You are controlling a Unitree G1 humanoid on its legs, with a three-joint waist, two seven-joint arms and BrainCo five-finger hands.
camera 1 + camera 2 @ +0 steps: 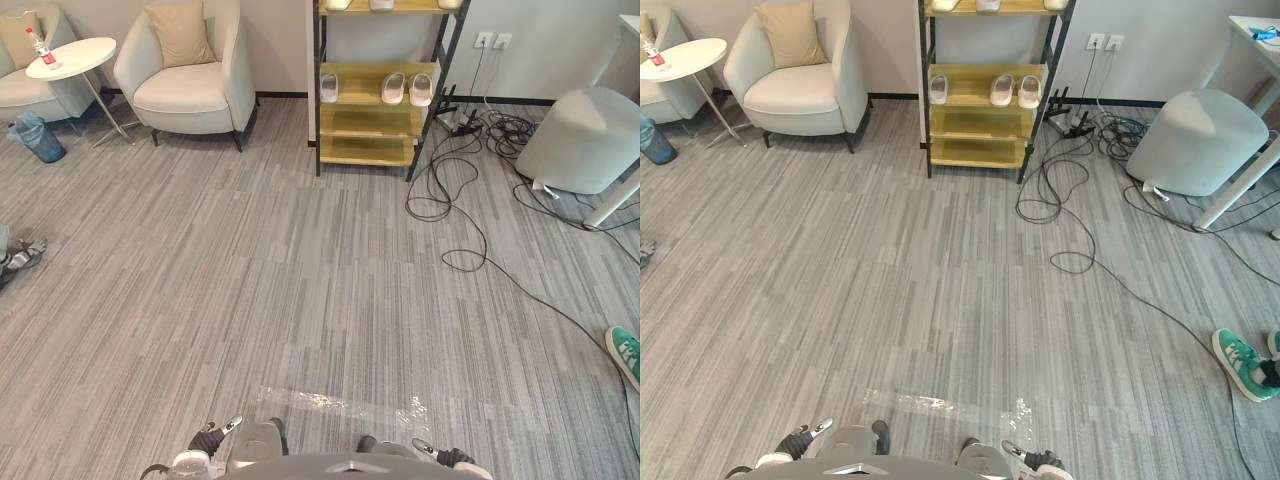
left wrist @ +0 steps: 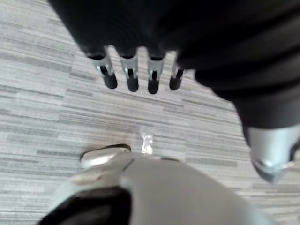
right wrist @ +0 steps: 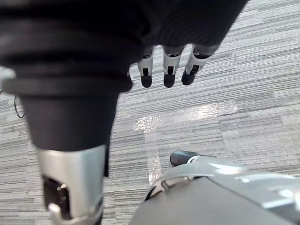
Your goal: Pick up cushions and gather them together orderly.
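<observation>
A tan cushion [image 1: 180, 32] leans upright against the back of a cream armchair [image 1: 192, 92] at the far side of the room, to the left. A second cushion [image 1: 19, 38] of the same colour rests on another cream chair [image 1: 28, 92] at the far left edge. Between the two chairs stands a round white side table [image 1: 72, 56] with a small bottle [image 1: 40, 46] on it.

Both cushions lie well apart from the hands, with a wide stretch of grey striped carpet [image 1: 250, 270] between. The left hand [image 1: 208, 438] hangs low at the near edge of the head view. Its fingers [image 2: 130, 75] are straight, pointing down at the carpet, and hold nothing. The right hand [image 1: 452, 458] hangs low on the other side, its fingers [image 3: 168, 70] likewise straight and empty, over a strip of clear tape [image 1: 340, 404] stuck to the carpet.

Right of the armchair stands a wooden shelf [image 1: 372, 148] with pale slippers [image 1: 394, 88] on its middle board. Black cables [image 1: 448, 200] trail from it across the carpet past a grey pouf [image 1: 584, 136]. A person's green shoe [image 1: 625, 352] shows at the right edge.
</observation>
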